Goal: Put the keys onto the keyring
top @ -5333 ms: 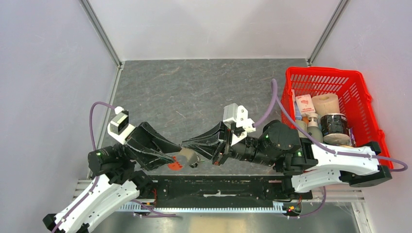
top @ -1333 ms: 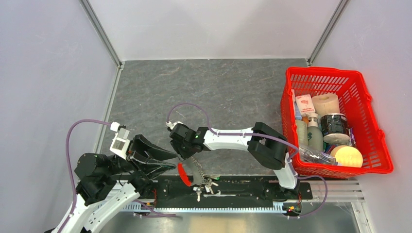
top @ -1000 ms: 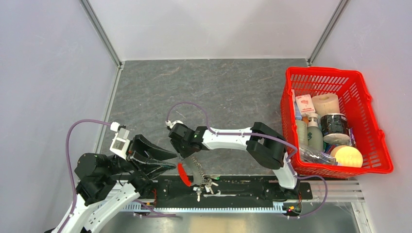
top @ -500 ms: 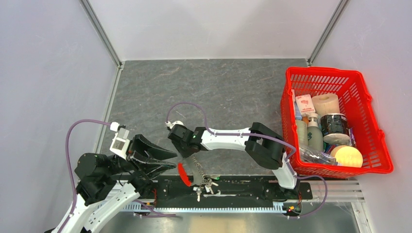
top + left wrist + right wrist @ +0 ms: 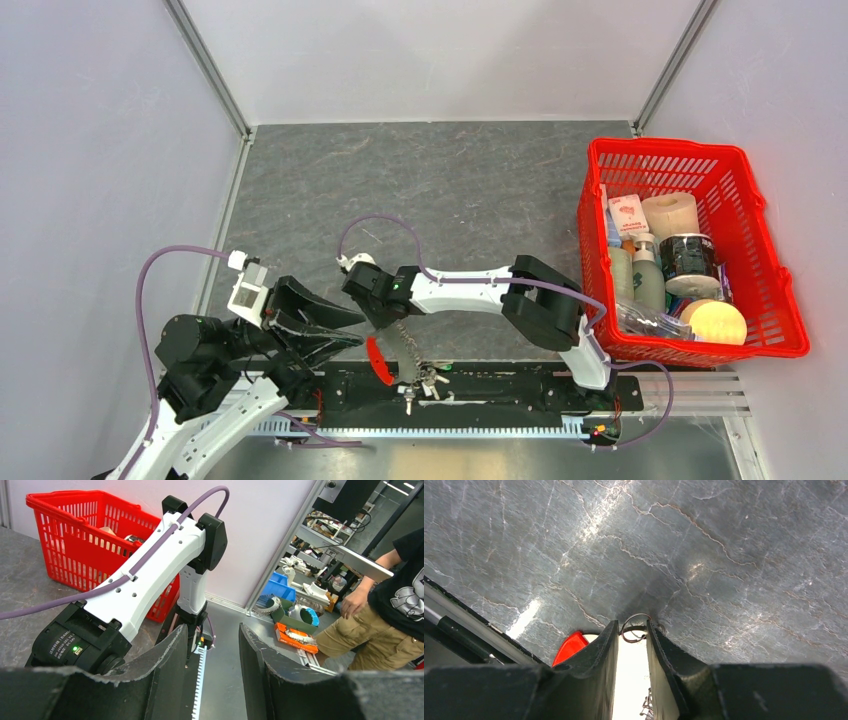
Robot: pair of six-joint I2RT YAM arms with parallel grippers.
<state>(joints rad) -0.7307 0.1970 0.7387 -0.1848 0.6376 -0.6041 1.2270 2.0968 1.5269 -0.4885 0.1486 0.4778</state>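
Observation:
My right gripper (image 5: 388, 324) points down over the table's front edge and is closing on the keyring's thin metal ring (image 5: 634, 628), which sits between its fingertips. The red oval fob (image 5: 377, 358) lies beside the chain (image 5: 405, 345); it also shows in the right wrist view (image 5: 569, 647). A small bunch of metal keys (image 5: 426, 378) lies at the chain's end over the black base rail. My left gripper (image 5: 358, 330) is open and empty, just left of the fob, with its jaws wide apart in the left wrist view (image 5: 210, 647). The yellow-tagged key is out of view, but the green tag shows beside the keys.
A red basket (image 5: 760, 240) with bottles, a roll and cans stands at the right. The black base rail (image 5: 500, 385) runs along the front edge. The right arm (image 5: 145, 575) fills the left wrist view; a person (image 5: 395, 605) stands beyond the table.
Five seconds ago both grippers met high at the front. Now they are apart and the keyring lies between the fingertips of my right gripper, which has drifted slightly left over the last second.

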